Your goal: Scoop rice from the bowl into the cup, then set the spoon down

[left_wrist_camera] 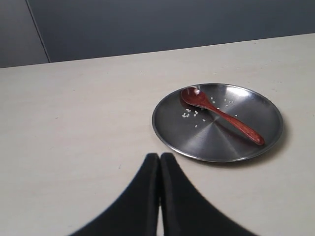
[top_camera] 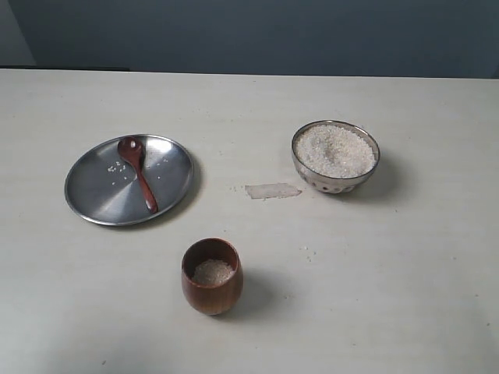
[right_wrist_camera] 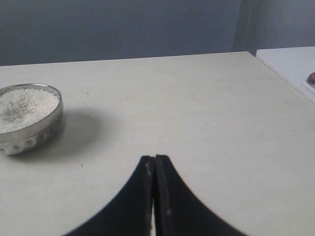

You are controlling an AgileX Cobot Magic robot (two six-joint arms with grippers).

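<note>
Jaws of the left gripper point(left_wrist_camera: 160, 158) are pressed together and empty, as are those of the right gripper point(right_wrist_camera: 154, 160). Ahead of the left one, the wooden spoon point(left_wrist_camera: 221, 117) lies on the steel plate point(left_wrist_camera: 206, 145) among loose rice grains point(left_wrist_camera: 189, 114). Light, stiff and glossy, it would likely slip; a pinch across the handle's far half, away from the scoop end, looks best.

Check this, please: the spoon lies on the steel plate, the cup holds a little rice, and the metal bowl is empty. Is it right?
One point is wrong: the metal bowl is not empty but full of rice, as the exterior view shows. The spoon does lie on the steel plate, and the cup holds a little rice.
</note>
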